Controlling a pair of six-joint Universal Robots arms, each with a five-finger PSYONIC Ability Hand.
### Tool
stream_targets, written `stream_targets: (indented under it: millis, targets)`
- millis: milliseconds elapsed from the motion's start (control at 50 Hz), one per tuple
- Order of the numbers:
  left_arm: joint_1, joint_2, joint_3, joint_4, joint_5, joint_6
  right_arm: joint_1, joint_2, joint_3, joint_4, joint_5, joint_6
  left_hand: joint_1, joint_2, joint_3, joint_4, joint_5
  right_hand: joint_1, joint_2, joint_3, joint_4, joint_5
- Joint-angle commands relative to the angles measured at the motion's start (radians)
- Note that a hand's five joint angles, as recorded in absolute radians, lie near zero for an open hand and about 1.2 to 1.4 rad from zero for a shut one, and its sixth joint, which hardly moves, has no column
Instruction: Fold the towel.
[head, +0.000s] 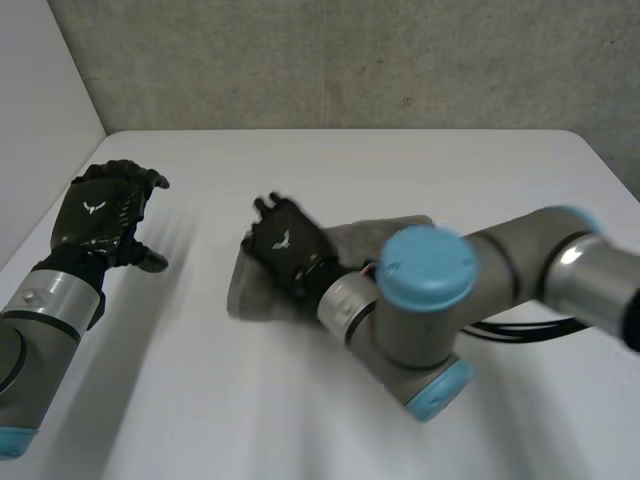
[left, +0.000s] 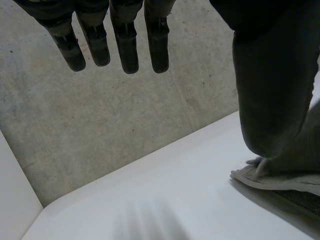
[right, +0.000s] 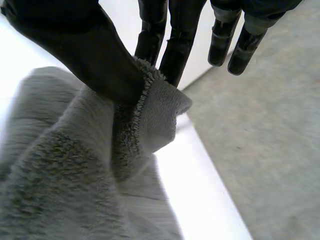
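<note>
A grey fleecy towel (head: 252, 292) lies bunched in the middle of the white table (head: 300, 400). My right hand (head: 285, 245) is over its left part, reaching across from the right. In the right wrist view the thumb (right: 95, 55) and straight fingers (right: 175, 55) pinch a raised edge of the towel (right: 75, 175), which hangs folded below them. My left hand (head: 105, 215) hovers near the table's left side, well apart from the towel, fingers (left: 125, 45) straight and holding nothing. An edge of the towel (left: 280, 177) shows past its thumb.
A grey concrete wall (head: 350, 60) stands behind the table's far edge. A white panel (head: 40, 120) borders the left side. My right arm (head: 430, 300) crosses over the towel's right half and hides part of it.
</note>
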Motion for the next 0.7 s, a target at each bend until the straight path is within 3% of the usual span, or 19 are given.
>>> stream_targets:
  millis: [20,480,700]
  targets:
    - [0.000,-0.002,0.000,0.000,0.001,0.000,0.016,0.074,-0.058,-0.018,0.024,-0.003,-0.097,-0.048,-0.045,-0.056,-0.009,0.082,0.100,-0.033,-0.053,0.078]
    - [-0.006,-0.009,-0.001,0.000,-0.001,0.000,0.016,0.089,-0.267,-0.001,0.080,0.013,-0.097,-0.048,-0.045,-0.056,-0.009,0.082,0.100,-0.033,-0.053,0.078]
    - [-0.005,-0.009,0.000,0.000,-0.001,0.000,0.036,0.223,-0.276,0.100,0.058,-0.004,-0.097,-0.048,-0.045,-0.056,-0.009,0.082,0.100,-0.033,-0.053,0.078]
